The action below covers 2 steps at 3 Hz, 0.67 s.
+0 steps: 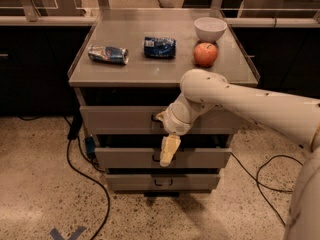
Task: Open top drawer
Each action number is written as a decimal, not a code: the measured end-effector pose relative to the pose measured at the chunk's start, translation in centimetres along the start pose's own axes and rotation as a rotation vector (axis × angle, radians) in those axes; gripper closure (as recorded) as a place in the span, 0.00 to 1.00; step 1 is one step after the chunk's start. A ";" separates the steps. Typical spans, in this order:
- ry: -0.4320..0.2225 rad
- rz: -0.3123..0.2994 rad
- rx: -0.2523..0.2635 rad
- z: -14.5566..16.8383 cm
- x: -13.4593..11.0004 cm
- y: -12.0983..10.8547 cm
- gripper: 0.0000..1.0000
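The top drawer (120, 120) is the widest grey metal front, just under the cabinet top (150, 74). Its small dark wire handle (155, 118) shows at centre, partly covered by my wrist. My gripper (165, 136) is right at that handle, against the drawer front, and hangs down over the gap above the middle drawer (125, 157). My white arm reaches in from the right. The smallest drawer (130, 182) is at the bottom. A dark gap shows above the top drawer's front.
On the cabinet top lie a crushed can (107, 54), a blue snack bag (160, 47), a red apple (206, 54) and a white bowl (210, 28). Black cables (85, 174) trail on the speckled floor on both sides. Dark counters stand behind.
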<state>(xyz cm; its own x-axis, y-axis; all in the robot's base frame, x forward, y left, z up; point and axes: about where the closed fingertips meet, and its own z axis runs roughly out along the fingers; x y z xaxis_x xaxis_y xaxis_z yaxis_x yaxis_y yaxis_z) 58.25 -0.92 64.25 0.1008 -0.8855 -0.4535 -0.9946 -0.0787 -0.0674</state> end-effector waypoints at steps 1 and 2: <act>-0.007 0.001 -0.038 1.5 -0.2 0.0 0.00; -0.007 0.001 -0.041 1.6 -0.2 0.0 0.18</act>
<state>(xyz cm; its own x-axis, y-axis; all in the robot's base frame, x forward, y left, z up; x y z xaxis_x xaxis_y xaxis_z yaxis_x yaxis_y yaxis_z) 58.27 -0.02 62.91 0.0995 -0.8824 -0.4599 -0.9949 -0.0962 -0.0307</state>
